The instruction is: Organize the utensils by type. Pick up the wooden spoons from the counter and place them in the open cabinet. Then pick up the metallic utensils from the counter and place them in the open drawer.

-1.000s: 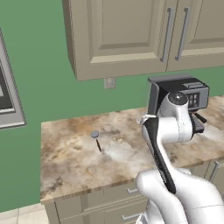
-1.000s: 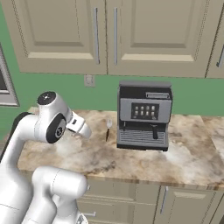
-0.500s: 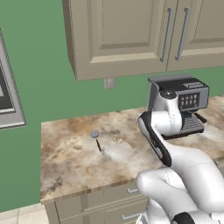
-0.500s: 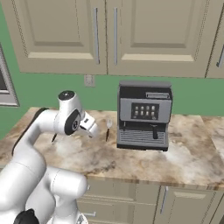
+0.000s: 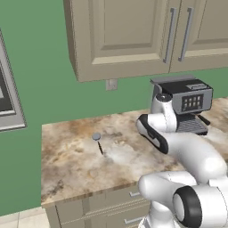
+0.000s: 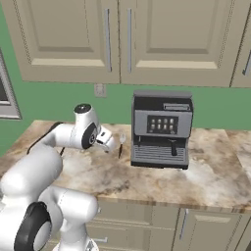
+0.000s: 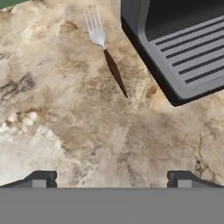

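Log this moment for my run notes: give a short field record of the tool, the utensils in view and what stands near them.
tool: open, holding nothing, above the counter
fork: silvery head, dark handle, flat on the counter ahead of the tool
fork's neighbour: coffee machine, close beside it
round-headed utensil: grey head, dark handle, on the counter left of the arm
upper cabinets: doors shut
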### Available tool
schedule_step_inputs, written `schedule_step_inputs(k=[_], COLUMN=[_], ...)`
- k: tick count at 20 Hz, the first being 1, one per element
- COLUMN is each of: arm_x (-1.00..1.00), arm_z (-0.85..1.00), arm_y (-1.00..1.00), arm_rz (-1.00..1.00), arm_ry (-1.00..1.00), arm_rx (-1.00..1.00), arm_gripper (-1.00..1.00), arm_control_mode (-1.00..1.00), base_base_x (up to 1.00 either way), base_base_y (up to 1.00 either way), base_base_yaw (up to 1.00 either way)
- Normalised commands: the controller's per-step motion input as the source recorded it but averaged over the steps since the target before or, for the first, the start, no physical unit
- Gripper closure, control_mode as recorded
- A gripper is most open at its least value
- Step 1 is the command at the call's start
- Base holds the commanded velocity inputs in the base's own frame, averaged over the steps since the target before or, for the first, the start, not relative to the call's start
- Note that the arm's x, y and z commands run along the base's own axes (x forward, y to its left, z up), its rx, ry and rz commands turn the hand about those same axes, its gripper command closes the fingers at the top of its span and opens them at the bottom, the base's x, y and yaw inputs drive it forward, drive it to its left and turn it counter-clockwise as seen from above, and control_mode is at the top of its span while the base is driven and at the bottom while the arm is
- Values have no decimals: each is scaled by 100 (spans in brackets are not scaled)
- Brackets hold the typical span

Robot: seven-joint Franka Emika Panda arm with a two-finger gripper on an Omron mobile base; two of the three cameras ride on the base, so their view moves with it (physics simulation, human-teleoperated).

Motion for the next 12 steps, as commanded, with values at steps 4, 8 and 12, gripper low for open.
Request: schedule_step_inputs(k=[4,8,12], arm_x=[46,44,41], arm_z=[-21,-11,-7], arm_y=[-11,-12,-9], arm_rz=[2,0,0], arm_ry=[0,0,0], arm_rx=[0,1,2], arm_gripper=[-100,-100,-100], arm_control_mode=[-100,-100,-100], base_base_x=[0,0,0], base_base_y=[0,0,0], base_base_yaw=[0,0,0])
